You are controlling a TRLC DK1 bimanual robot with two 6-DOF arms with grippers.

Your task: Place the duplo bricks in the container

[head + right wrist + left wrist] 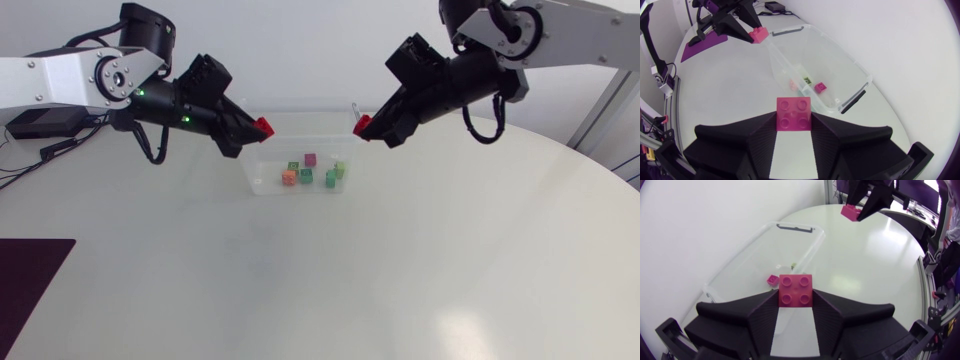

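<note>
A pink four-stud plastic duplo brick (795,290) is pinched by the left end effector (258,127), a matching second brick (793,114) by the right end effector (365,126). The clear plastic container (300,192) lies ahead of and below both; each brick is best carried above its opening before release.

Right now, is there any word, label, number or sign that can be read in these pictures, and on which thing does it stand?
No text can be read in any view.
green brick in the container: dark marks, too small to read.
left brick and right brick, each held in a gripper: studs only, no print seen.
</note>
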